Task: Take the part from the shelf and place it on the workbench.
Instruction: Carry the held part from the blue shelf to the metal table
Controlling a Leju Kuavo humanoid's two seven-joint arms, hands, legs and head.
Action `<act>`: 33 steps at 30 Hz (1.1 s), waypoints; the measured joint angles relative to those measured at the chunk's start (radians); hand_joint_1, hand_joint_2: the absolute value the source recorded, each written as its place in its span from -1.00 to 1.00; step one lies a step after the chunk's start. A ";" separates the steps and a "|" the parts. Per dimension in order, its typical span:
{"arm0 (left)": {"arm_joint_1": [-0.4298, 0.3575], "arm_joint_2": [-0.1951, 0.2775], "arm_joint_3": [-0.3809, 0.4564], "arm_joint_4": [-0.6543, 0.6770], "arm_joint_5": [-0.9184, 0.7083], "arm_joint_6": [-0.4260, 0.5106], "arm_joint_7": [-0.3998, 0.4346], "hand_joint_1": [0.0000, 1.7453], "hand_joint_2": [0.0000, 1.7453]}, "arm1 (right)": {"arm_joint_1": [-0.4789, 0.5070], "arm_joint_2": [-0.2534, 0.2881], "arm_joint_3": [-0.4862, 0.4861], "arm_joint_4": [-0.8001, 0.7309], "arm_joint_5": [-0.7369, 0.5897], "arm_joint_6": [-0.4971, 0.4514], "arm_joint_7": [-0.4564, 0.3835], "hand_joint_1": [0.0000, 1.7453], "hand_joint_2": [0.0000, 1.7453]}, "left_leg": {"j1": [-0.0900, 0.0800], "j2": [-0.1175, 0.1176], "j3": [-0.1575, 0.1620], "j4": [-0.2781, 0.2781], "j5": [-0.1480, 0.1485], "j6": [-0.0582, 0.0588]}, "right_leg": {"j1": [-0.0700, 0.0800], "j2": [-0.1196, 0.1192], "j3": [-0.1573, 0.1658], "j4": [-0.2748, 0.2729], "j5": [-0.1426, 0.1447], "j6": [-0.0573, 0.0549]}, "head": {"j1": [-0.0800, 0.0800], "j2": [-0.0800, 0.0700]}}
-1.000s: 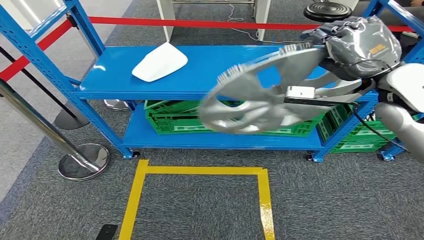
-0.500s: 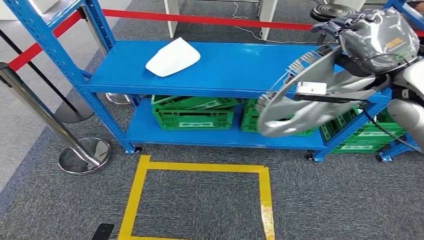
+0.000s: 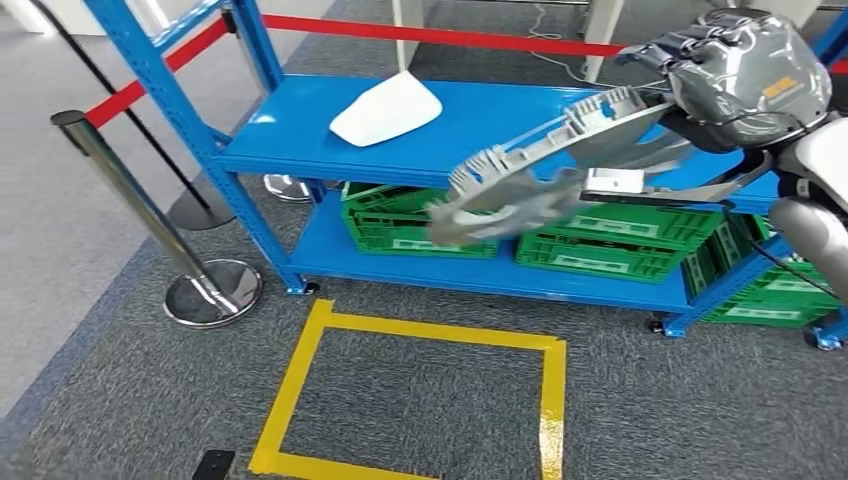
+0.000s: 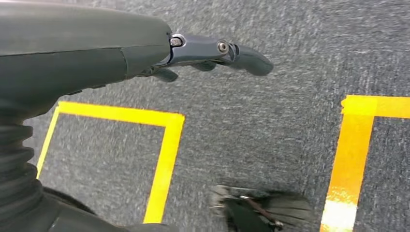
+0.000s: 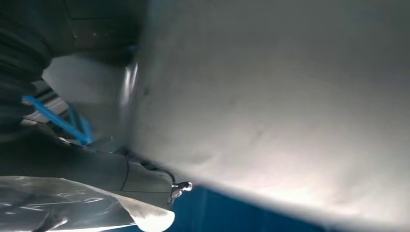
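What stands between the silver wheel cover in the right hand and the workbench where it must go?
That cannot be judged: no workbench is in view. The right hand holds the silver wheel cover in the air in front of the blue shelf, apart from the white part lying on it.

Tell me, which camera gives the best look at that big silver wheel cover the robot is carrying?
The head view: it shows the silver wheel cover nearly whole, tilted, held by the right robot hand in front of the blue shelf. The right wrist view sits so close that it shows a blurred grey surface. The left wrist view looks at carpet and yellow tape.
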 joint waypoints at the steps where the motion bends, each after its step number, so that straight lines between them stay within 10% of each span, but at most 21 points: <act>1: -0.001 -0.001 0.000 0.000 0.000 0.000 0.000 -1.00 1.00 | 0.000 0.000 0.001 0.000 0.002 0.000 0.000 1.00 1.00 | 0.001 0.008 -0.024 0.061 -0.025 -0.002 | 0.002 -0.013 0.000 0.000 0.000 -0.001 | 0.000 0.000; 3: 0.000 -0.002 0.001 0.000 0.000 0.000 -0.001 -1.00 1.00 | -0.001 0.000 0.005 0.000 0.005 0.001 -0.001 1.00 1.00 | 0.002 0.012 -0.034 0.099 -0.024 -0.002 | 0.004 -0.037 0.001 0.000 -0.002 -0.003 | 0.000 0.000; 8: -0.003 -0.001 0.002 0.000 -0.001 0.000 -0.001 -1.00 1.00 | -0.014 0.000 0.007 -0.005 0.008 0.001 -0.002 1.00 1.00 | -0.017 0.085 0.091 -0.149 0.079 0.028 | 0.015 -0.090 0.007 0.001 -0.009 0.004 | 0.002 0.000; 11: -0.002 -0.002 0.002 0.000 -0.001 0.000 -0.002 -1.00 1.00 | -0.021 0.002 0.009 -0.006 0.008 0.001 -0.002 1.00 1.00 | -0.018 0.065 0.091 -0.170 0.077 0.042 | 0.018 -0.113 0.007 -0.001 -0.013 0.015 | 0.002 0.000; 15: -0.004 -0.003 0.003 0.000 -0.001 0.001 -0.006 -1.00 1.00 | -0.028 0.003 0.010 -0.009 0.008 0.003 -0.004 1.00 1.00 | -0.011 0.020 0.092 -0.184 0.090 0.062 | 0.011 -0.009 -0.066 0.152 -0.103 0.023 | 0.007 0.000; 18: -0.004 -0.006 0.003 0.000 -0.001 0.000 -0.009 -1.00 1.00 | -0.024 0.003 0.018 -0.008 0.008 0.005 -0.005 1.00 1.00 | -0.011 -0.018 0.092 -0.182 0.091 0.064 | 0.011 0.016 -0.133 0.279 -0.130 0.026 | 0.009 0.000; 22: -0.005 -0.006 0.003 0.000 -0.002 0.002 -0.017 -1.00 1.00 | -0.027 0.002 0.022 -0.009 0.008 0.006 -0.005 1.00 1.00 | -0.008 -0.074 0.083 -0.166 0.091 0.054 | -0.005 0.074 -0.034 0.065 -0.012 0.033 | 0.009 0.000; 24: -0.006 -0.005 0.004 0.000 -0.005 0.008 -0.022 -1.00 1.00 | -0.028 -0.002 0.023 -0.010 0.007 0.007 -0.005 1.00 1.00 | -0.005 -0.100 0.067 -0.158 0.096 0.041 | -0.008 0.105 -0.012 0.023 -0.012 0.030 | 0.007 0.000; 26: -0.002 -0.003 0.005 0.000 -0.007 0.028 -0.025 -1.00 1.00 | -0.029 -0.004 0.023 -0.011 0.004 0.009 -0.006 1.00 1.00 | -0.002 -0.122 0.054 -0.159 0.103 0.028 | -0.007 0.083 -0.010 0.020 -0.011 0.020 | 0.006 0.000; 30: -0.001 -0.010 0.011 0.000 -0.001 0.079 -0.077 -1.00 1.00 | -0.028 -0.019 0.022 -0.023 -0.014 0.009 -0.004 1.00 1.00 | -0.007 -0.019 -0.008 -0.028 0.032 0.007 | -0.007 0.022 0.001 0.010 -0.009 -0.002 | -0.011 0.000; 33: -0.001 -0.015 0.023 0.000 0.020 0.060 -0.142 -1.00 1.00 | -0.014 -0.046 0.022 -0.037 -0.030 0.008 -0.004 1.00 1.00 | 0.000 0.014 -0.068 0.111 -0.012 0.002 | -0.001 -0.025 0.005 0.010 -0.014 -0.008 | -0.013 0.000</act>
